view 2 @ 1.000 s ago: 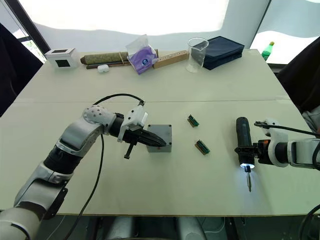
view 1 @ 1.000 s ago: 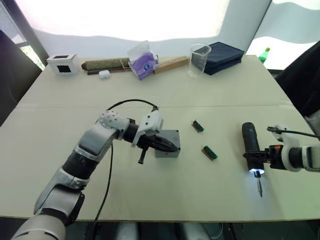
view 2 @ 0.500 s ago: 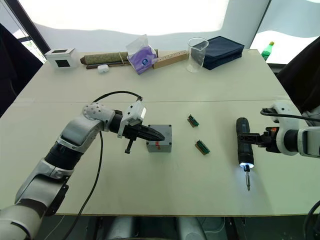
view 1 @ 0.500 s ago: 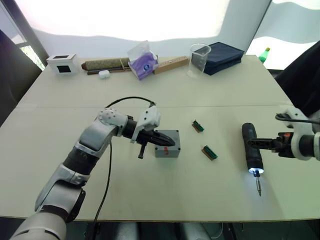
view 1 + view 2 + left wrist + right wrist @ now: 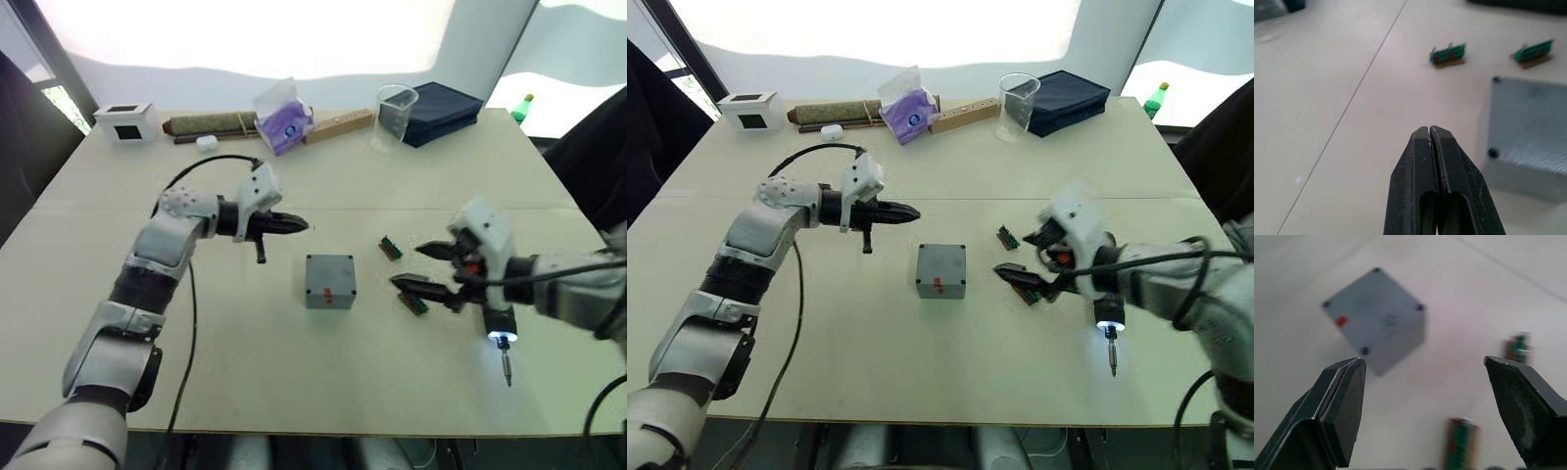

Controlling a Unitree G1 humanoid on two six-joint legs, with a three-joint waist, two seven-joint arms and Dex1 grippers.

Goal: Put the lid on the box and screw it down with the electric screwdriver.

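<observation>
Now the right claw (image 5: 423,268) gapes, left claw (image 5: 302,226) pressed together, box (image 5: 329,281) between.

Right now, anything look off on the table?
The black pen-shaped electric screwdriver lies loose on the table with its tip light on, no tool holding it. The open right tool hovers between it and the small grey square box.

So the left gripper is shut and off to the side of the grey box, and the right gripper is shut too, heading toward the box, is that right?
Not quite. The right gripper is open, its fingers spread wide in the right wrist view. The rest holds: the left gripper is shut, beside the grey box.
</observation>
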